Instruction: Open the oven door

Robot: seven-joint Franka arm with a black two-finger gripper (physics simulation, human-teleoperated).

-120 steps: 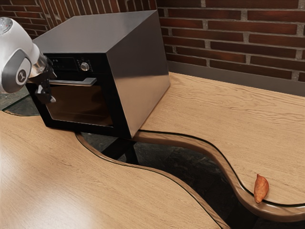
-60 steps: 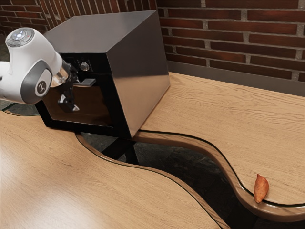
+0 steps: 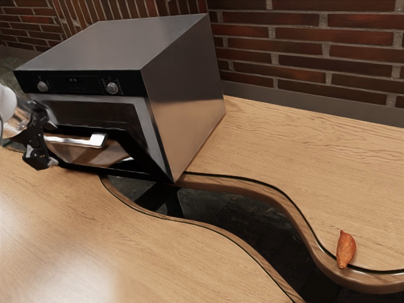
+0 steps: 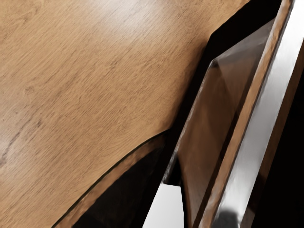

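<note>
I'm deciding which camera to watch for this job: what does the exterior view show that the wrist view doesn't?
Exterior view's own: two knobs, the brick wall, the orange vegetable, the oven's top and my arm.

Wrist view's own: a close look at the wood grain beside the door, plus a pale piece I can't identify.

Both: the table, its dark gap and part of the oven door.
</note>
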